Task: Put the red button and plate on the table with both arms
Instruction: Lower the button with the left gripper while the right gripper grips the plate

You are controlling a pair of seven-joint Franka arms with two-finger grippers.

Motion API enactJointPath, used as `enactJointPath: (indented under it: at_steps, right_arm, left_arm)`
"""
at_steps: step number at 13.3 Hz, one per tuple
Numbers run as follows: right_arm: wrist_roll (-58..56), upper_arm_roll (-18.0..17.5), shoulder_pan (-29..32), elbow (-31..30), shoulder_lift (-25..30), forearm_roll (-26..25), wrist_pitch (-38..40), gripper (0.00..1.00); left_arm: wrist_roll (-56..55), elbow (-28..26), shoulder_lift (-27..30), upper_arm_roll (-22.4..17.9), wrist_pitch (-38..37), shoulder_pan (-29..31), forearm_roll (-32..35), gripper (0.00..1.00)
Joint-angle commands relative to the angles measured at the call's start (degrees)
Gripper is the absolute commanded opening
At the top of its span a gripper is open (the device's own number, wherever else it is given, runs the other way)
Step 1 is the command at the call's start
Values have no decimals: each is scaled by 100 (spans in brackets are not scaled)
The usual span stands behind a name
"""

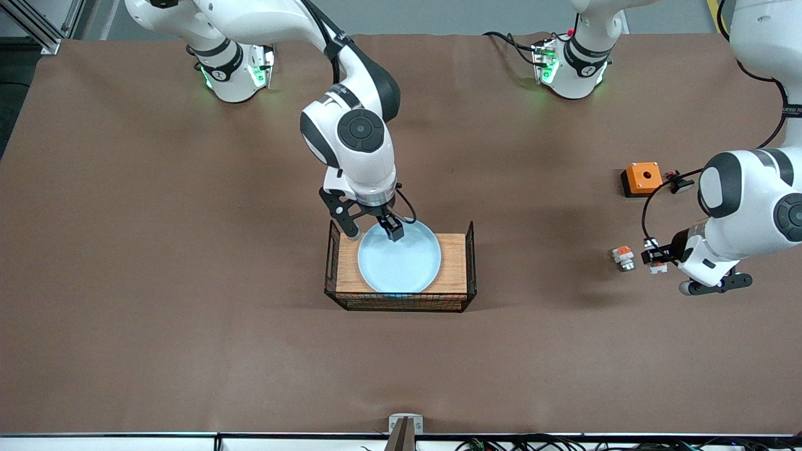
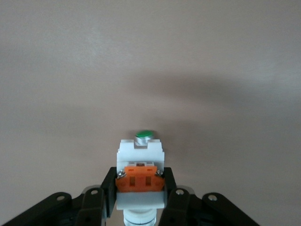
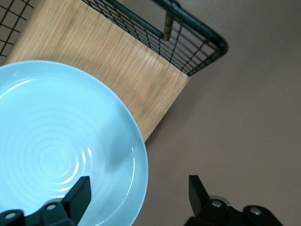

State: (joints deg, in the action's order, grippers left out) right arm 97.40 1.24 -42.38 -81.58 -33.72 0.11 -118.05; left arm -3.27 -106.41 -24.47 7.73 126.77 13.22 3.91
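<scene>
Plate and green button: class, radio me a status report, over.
Right end effector open astride plate rim; plate on wooden board. Left end effector shut on green button, low over table. Nothing in the way.

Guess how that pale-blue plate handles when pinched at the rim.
The plate looks rigid and glossy, so probably slippery. The right gripper straddles only its thin rim, so it may tilt when lifted. It lies flat on the wooden board, unlikely to roll.
</scene>
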Motion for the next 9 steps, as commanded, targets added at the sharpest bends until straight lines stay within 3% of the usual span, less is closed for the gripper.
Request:
enactJointPath:
  at_steps: [1, 4, 7, 8, 9]
  right_arm:
    - [139, -18, -42, 142, -135, -125, -16, 77]
    - [139, -18, -42, 151, -179, -125, -95, 63]
    - [122, -18, -51, 186, -205, -125, -96, 48]
    - [52, -18, -51, 203, -206, -125, -96, 35]
    - [25, -18, -51, 221, -206, -143, -96, 26]
  left_arm:
    - [782, -99, -442, 53, 733, 504, 101, 0]
    - [1144, -55, -1023, 45, 1515, 665, 215, 0]
    - [1136, -55, -1139, 44, 1720, 665, 215, 5]
    - [1136, -55, -1122, 36, 1711, 656, 215, 23]
    - [1127, -73, -1078, 36, 1694, 630, 215, 66]
